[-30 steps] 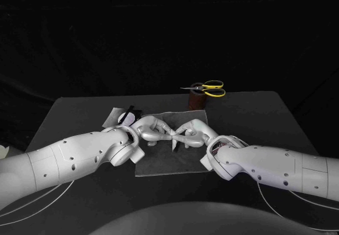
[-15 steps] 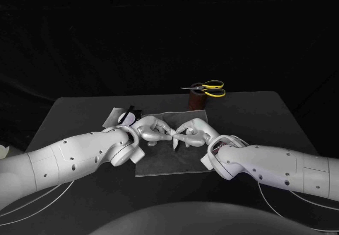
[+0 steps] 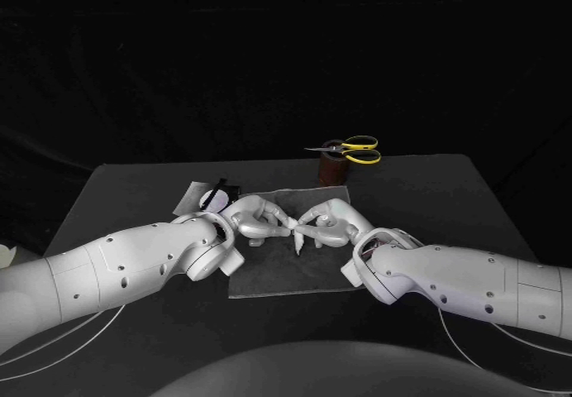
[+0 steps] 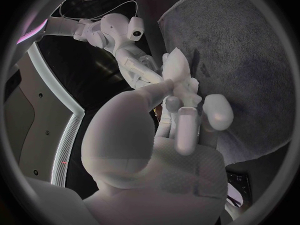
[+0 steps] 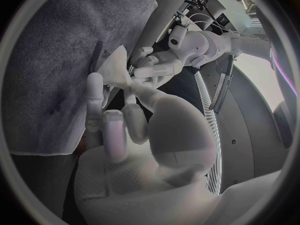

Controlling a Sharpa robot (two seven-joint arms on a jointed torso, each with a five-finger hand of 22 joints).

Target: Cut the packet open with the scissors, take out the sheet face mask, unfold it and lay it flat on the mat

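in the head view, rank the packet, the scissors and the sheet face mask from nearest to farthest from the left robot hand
1. sheet face mask: pinched by the left robot hand itself, over the mat.
2. packet: lying just beyond that hand, on its left side.
3. scissors: farthest, lying across the top of the brown holder at the far side, right of centre.

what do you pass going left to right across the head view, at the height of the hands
packet → left hand → face mask pinched between the two hands → right hand
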